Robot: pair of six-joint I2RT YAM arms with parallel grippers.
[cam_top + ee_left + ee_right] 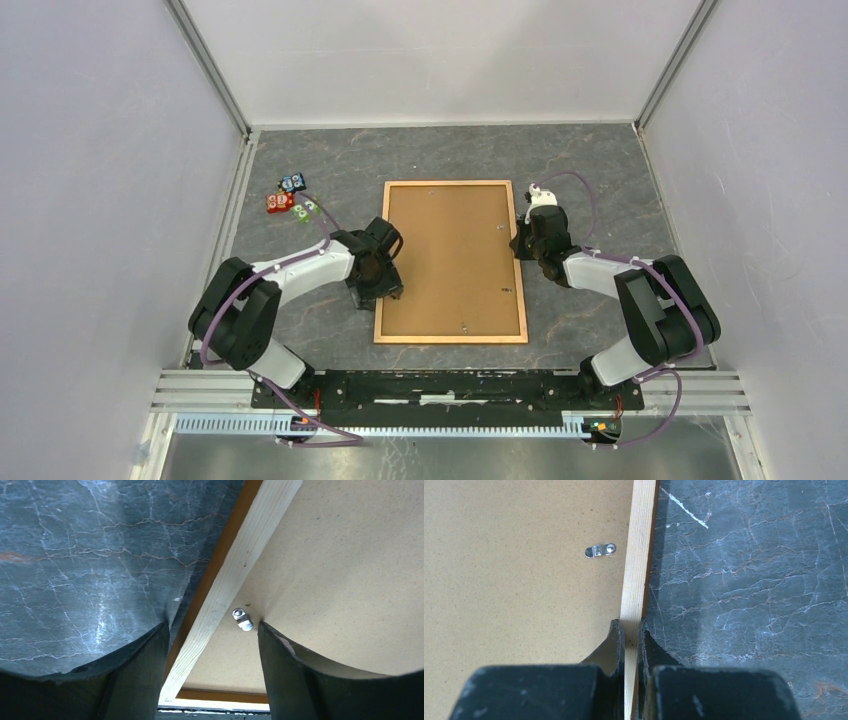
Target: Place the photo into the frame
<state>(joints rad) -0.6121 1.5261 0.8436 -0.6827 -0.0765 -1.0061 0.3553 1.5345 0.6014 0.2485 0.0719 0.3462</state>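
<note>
The frame lies face down mid-table, its brown fibreboard back up and its thin light wood rim all round. My left gripper is open over the lower part of the left rail. One finger is outside over the dark table and the other over the back board, beside a small metal turn clip. The rail does not fill the gap between the fingers. My right gripper is shut on the right rail, pinched between both fingers. The photo is out of view.
A cluster of small red, blue and green items sits at the back left of the dark marbled table. Another metal clip lies on the back board near the right rail. White walls enclose three sides; an aluminium rail runs along the near edge.
</note>
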